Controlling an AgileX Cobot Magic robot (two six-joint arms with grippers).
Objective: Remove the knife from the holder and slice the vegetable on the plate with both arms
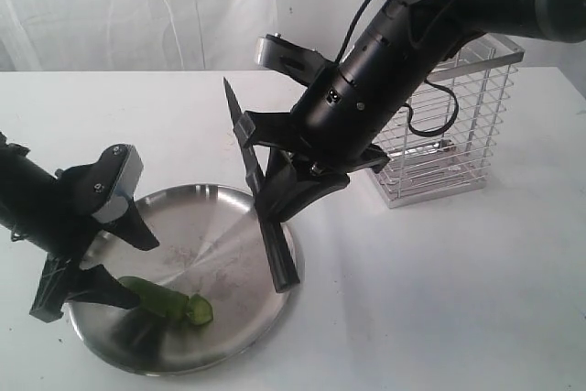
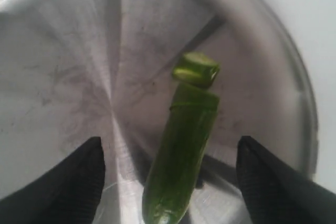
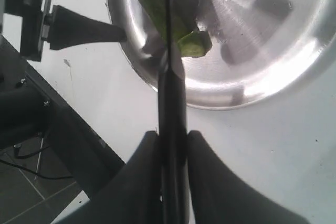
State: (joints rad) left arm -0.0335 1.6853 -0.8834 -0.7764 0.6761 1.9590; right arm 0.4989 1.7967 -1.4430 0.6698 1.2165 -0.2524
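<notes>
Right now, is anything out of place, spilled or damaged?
Only the vegetable: its end piece lies cut off, tilted, just past the main body on the plate. That fits slicing. The holder stands upright; nothing spilled.

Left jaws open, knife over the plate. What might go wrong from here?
1. The vegetable lies unheld inside the open left gripper; another cut could make it slide on the plate.
2. The knife, clamped in the right gripper, could strike the left fingers straddling the vegetable.
3. The loose cut piece could get flicked away.
</notes>
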